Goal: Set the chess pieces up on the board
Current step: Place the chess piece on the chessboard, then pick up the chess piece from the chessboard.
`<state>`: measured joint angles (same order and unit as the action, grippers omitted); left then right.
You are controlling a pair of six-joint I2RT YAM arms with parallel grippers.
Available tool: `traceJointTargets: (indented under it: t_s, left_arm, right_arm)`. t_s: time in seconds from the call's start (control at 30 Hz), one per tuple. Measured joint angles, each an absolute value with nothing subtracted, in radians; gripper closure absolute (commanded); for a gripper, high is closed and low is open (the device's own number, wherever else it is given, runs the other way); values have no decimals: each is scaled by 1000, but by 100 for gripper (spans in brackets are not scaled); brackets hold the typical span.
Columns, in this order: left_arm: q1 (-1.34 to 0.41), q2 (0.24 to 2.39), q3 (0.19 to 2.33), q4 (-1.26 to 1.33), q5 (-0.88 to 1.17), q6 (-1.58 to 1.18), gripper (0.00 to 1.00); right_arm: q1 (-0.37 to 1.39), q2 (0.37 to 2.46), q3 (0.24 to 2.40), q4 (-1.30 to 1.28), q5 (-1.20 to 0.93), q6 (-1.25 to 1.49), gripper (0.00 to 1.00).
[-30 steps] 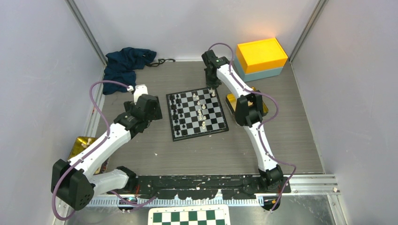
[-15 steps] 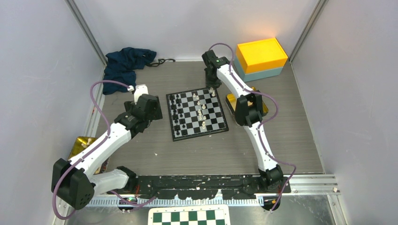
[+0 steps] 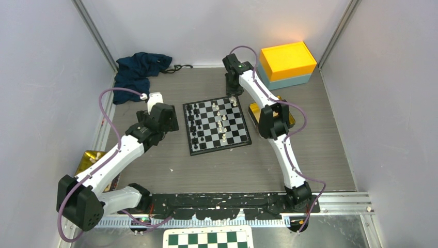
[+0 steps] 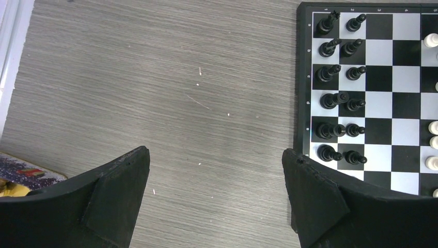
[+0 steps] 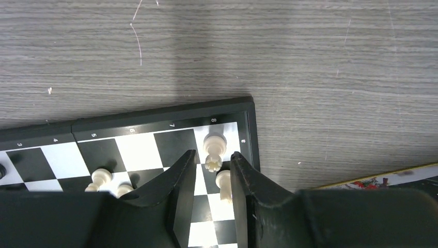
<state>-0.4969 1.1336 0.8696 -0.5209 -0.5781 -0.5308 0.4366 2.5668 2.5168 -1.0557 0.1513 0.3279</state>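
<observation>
The board lies in the middle of the table. Black chess pieces stand in two columns along its left side, also seen in the left wrist view. White pieces are scattered over its middle and right. My left gripper is open wide and empty over bare table, just left of the board's border. My right gripper hovers over the far right corner of the board, jaws a little apart. A white rook stands on the corner square just ahead of the tips. Another white piece stands between the fingers against the right one.
A yellow box on a teal base stands at the back right. A dark blue cloth lies at the back left. Open gold trays lie right of the board and at the left edge. A green-and-white checkered panel lies in front of the arm bases.
</observation>
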Motion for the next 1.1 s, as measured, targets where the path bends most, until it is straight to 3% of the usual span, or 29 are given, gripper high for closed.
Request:
traceJointTargets:
  t_s: [0.37, 0.67, 0.9, 1.1]
  left_arm:
    - [-497, 1132, 884, -522, -579, -515, 0]
    - [-497, 1130, 889, -532, -591, -516, 0]
    - [-497, 1129, 896, -536, -592, -524, 1]
    - [-495, 1129, 896, -537, -592, -523, 3]
  right_arm:
    - [440, 2528, 2489, -1048, 169, 312, 60]
    - [483, 2277, 2273, -1013, 213, 283, 56]
    - [566, 2053, 1990, -940, 223, 271, 49]
    - [619, 1977, 1785, -886, 195, 276, 46]
